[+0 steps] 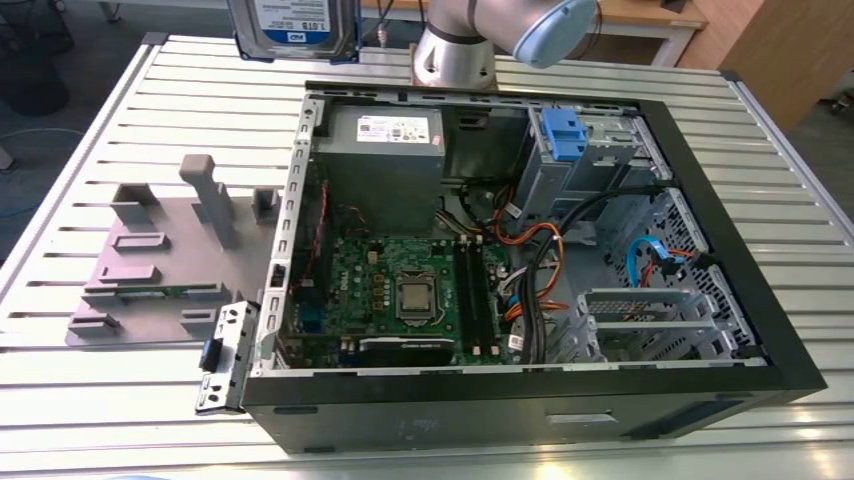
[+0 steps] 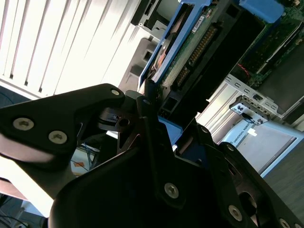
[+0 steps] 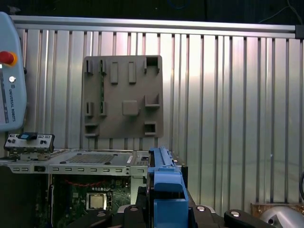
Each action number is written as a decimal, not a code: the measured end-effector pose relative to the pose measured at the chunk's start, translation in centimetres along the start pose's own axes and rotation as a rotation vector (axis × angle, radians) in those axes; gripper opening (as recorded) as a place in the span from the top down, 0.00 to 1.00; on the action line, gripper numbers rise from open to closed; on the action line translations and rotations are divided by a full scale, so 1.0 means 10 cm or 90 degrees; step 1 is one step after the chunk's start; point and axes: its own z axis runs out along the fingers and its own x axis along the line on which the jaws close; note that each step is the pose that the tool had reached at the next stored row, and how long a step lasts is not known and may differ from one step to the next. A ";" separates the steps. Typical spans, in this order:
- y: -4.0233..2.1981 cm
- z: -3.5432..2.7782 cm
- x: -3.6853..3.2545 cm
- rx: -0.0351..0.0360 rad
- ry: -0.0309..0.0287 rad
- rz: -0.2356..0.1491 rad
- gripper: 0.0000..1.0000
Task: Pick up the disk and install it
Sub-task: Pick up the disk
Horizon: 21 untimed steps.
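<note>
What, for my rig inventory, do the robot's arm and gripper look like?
The arm is a silver-grey metal tube with a rounded light-blue joint cap. The gripper is black, built of angular linkage plates fastened with silver screws.

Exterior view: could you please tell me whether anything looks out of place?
Nothing looks damaged or spilled. A metal bracket hangs swung outward from the open computer case's corner on the exterior view's left; the disk is held aloft.
</note>
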 end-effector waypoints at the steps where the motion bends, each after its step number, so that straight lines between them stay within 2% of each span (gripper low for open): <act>1: -0.003 0.000 0.000 0.0000 0.0000 0.000 0.64; 21: -0.068 0.001 0.001 0.0000 0.0000 0.000 0.64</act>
